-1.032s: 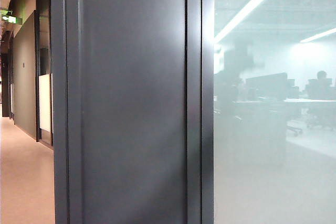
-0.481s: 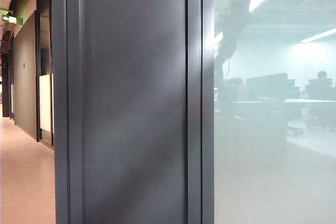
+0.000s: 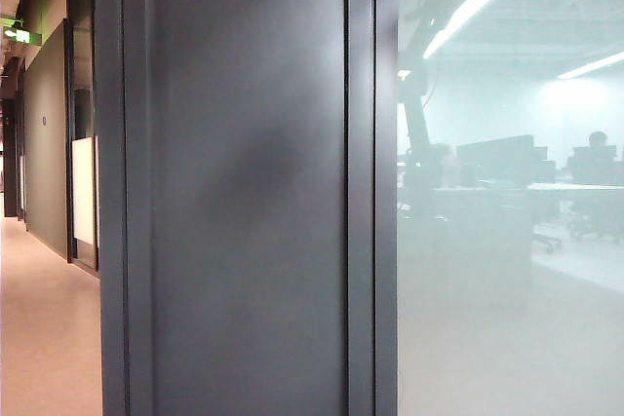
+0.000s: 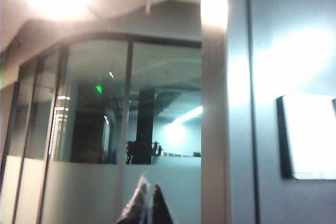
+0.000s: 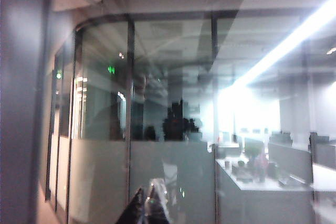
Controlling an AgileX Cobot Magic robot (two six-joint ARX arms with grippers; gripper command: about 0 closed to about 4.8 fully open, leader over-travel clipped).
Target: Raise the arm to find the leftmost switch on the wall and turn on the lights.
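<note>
Two hands: our left hand [image 4: 145,205] and right hand [image 5: 149,203] look narrow, holding nothing. Beyond them a pale wall panel shows; the arm [image 3: 417,114] seems stiff, light.

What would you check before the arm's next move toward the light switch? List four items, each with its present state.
1. Arm raised: ok, its silhouette in the glass reaches the exterior view's top.
2. Pale panel on the wall is the switch: cannot tell, blurred.
3. Left gripper, facing the partition beside that wall, jaws close together: ok, shut.
4. Right gripper, facing a glazed partition, jaws close together: ok, shut.
</note>
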